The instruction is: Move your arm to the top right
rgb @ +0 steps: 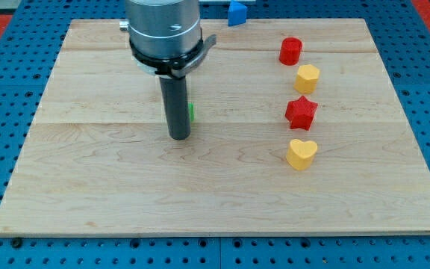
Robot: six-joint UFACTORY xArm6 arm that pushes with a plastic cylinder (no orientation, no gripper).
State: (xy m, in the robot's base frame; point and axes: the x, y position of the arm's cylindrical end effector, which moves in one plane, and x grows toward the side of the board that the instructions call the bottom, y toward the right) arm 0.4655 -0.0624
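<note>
My tip [179, 137] sits centre-left on the board [88, 187] — four blocks line its right — cylinder [290, 51] topmost.

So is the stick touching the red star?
No, my tip sits well toward the view's left of the red star block, with bare board between them.

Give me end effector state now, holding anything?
No gripper: my tip is a bare dark rod holding nothing, resting on the wooden board against a mostly hidden green block, left of the red star block.

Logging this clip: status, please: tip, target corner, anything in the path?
My tip down on the board, left of centre, green block right behind it. Top right corner not reached. Red cylinder and yellow block stand toward that corner.
</note>
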